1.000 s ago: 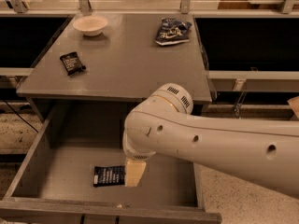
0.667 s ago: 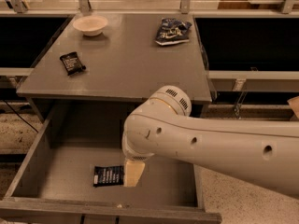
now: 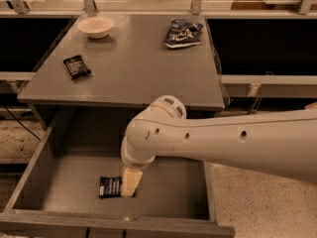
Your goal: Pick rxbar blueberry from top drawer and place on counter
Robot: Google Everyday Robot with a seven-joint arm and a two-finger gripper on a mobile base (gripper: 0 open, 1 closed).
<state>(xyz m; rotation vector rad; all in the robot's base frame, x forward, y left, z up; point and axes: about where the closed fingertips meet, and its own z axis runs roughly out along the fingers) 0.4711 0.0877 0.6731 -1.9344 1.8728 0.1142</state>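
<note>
The rxbar blueberry (image 3: 109, 186) is a small dark-blue wrapped bar lying flat on the floor of the open top drawer (image 3: 64, 182), near its front. My gripper (image 3: 130, 183) hangs down into the drawer from the white arm, right at the bar's right end. One pale finger (image 3: 131, 181) shows and covers that end of the bar. The counter (image 3: 133, 68) is the grey tabletop above the drawer.
On the counter lie a black wrapped bar (image 3: 77, 66) at the left, a white bowl (image 3: 95, 26) at the back left, and a puffy blue-and-white snack bag (image 3: 182, 33) at the back right. My white arm (image 3: 223, 143) spans the drawer's right side.
The arm's elbow has shifted slightly down and left. The gripper has moved left and down to the bar's right end and the bar has not moved.
</note>
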